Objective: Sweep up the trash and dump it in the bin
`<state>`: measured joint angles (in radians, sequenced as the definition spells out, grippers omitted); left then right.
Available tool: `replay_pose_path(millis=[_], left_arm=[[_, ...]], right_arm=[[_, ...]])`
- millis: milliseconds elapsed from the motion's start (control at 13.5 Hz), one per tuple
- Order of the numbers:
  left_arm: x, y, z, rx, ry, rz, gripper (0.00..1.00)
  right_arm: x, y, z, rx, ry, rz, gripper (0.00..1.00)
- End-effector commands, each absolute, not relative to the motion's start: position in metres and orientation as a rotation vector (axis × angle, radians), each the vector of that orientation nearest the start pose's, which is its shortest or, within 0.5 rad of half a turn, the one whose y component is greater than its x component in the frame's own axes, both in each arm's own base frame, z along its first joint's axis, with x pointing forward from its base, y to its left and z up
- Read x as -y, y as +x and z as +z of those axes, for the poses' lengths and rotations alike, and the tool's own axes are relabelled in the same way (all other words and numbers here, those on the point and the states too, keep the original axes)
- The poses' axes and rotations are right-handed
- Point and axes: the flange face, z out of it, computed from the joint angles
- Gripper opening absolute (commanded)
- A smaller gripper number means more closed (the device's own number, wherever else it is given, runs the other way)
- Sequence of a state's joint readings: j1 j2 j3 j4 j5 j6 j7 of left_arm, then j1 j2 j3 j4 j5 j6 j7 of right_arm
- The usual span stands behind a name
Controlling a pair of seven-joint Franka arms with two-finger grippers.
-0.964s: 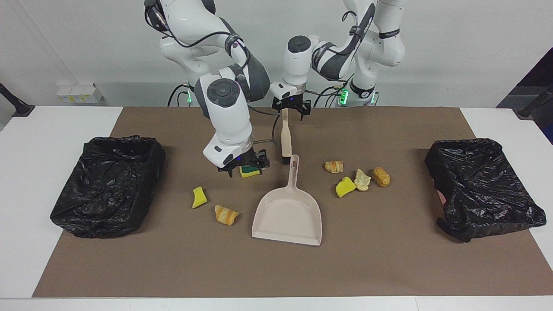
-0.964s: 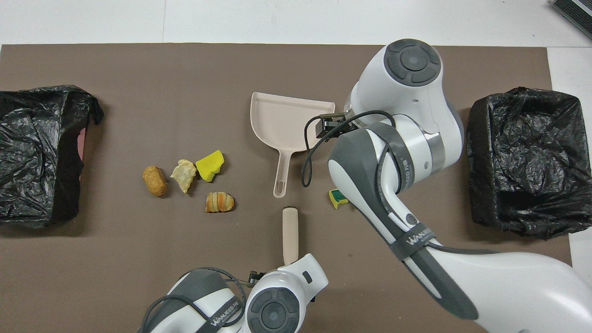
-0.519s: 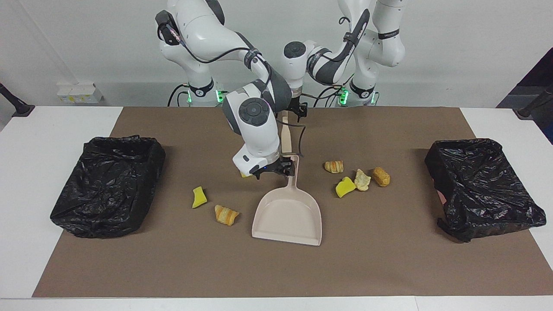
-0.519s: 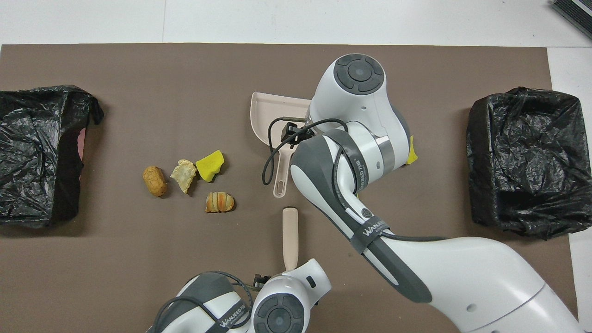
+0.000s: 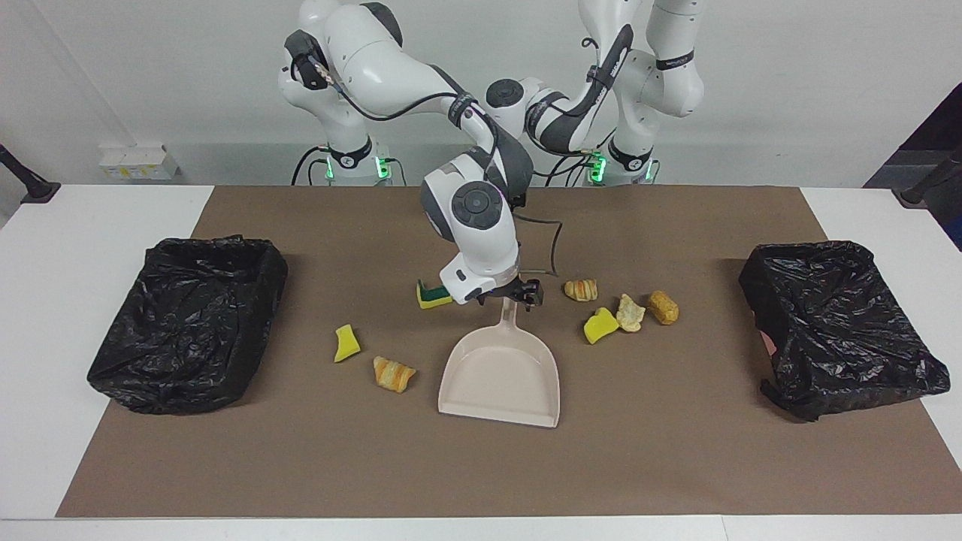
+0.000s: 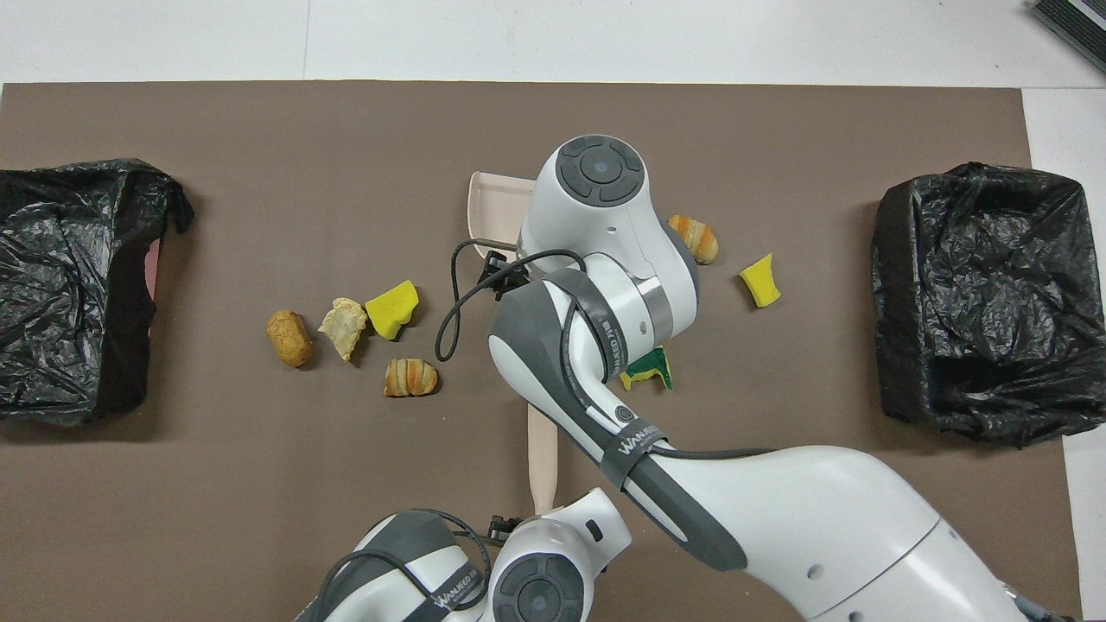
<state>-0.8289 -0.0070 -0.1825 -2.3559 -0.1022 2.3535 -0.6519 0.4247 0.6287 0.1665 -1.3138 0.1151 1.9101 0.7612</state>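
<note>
The beige dustpan (image 5: 500, 372) (image 6: 486, 200) lies mid-mat with its handle pointing toward the robots. My right gripper (image 5: 509, 296) is open, still well above the handle's end, coming down to it. The trash lies scattered: a yellow-green sponge bit (image 5: 434, 294) (image 6: 650, 369), a yellow bit (image 5: 346, 343) and a bread chunk (image 5: 393, 373) toward the right arm's end, and several scraps (image 5: 624, 312) (image 6: 346, 324) toward the left arm's end. The brush handle (image 6: 543, 449) runs under the left arm's wrist (image 6: 518, 587), which hides my left gripper.
Two bins lined with black bags stand at the mat's ends, one (image 5: 188, 323) (image 6: 976, 294) at the right arm's end and one (image 5: 838, 327) (image 6: 69, 285) at the left arm's end. The brown mat (image 5: 481, 473) covers the white table.
My right gripper has swung from over the yellow-green sponge bit across to the dustpan's handle. The left arm's wrist has sunk lower over the brush handle.
</note>
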Motion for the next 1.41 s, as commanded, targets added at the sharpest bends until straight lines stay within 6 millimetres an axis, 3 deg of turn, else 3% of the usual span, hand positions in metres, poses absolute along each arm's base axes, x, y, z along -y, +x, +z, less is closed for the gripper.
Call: replay_pose_path(millis=[0,74,148,445,593,667,741,816,890,1112,1335], left_arm=[[0.423,0.264,0.337,-0.436,-3.161,0.093,0.54],[0.422,0.263,0.337,-0.436,-3.152,0.110,0.18],[0.421,0.262,0.337,-0.442,-3.143,0.118,0.00],[0.412,0.264,0.342,-0.450,-3.115,0.154,0.00],[0.387,0.275,0.361,-0.477,-3.067,0.221,0.00],[0.379,0.276,0.367,-0.524,-3.031,0.271,0.00],[0.369,0.283,0.373,-0.500,-3.023,0.293,0.00],[0.359,0.288,0.379,-0.469,-3.024,0.300,0.00],[0.350,0.290,0.391,-0.448,-3.023,0.305,0.00],[0.289,0.322,0.412,-0.291,-3.010,0.385,0.00],[0.209,0.370,0.445,-0.007,-3.066,0.340,0.00]], right_arm=[[-0.399,0.607,0.365,-0.369,-2.962,0.233,0.70],[-0.402,0.604,0.369,-0.354,-2.969,0.230,0.62],[-0.401,0.603,0.364,-0.354,-2.978,0.230,0.62],[-0.398,0.593,0.353,-0.345,-3.006,0.252,0.60],[-0.396,0.590,0.353,-0.345,-3.014,0.260,0.58],[-0.395,0.590,0.353,-0.341,-3.023,0.259,0.37],[-0.396,0.590,0.354,-0.325,-3.037,0.246,0.06],[-0.397,0.589,0.355,-0.313,-3.052,0.237,0.00],[-0.398,0.588,0.362,-0.300,-3.056,0.219,0.00],[-0.377,0.595,0.396,-0.302,-3.041,0.193,0.00],[-0.339,0.608,0.440,-0.209,-3.015,0.119,0.00]])
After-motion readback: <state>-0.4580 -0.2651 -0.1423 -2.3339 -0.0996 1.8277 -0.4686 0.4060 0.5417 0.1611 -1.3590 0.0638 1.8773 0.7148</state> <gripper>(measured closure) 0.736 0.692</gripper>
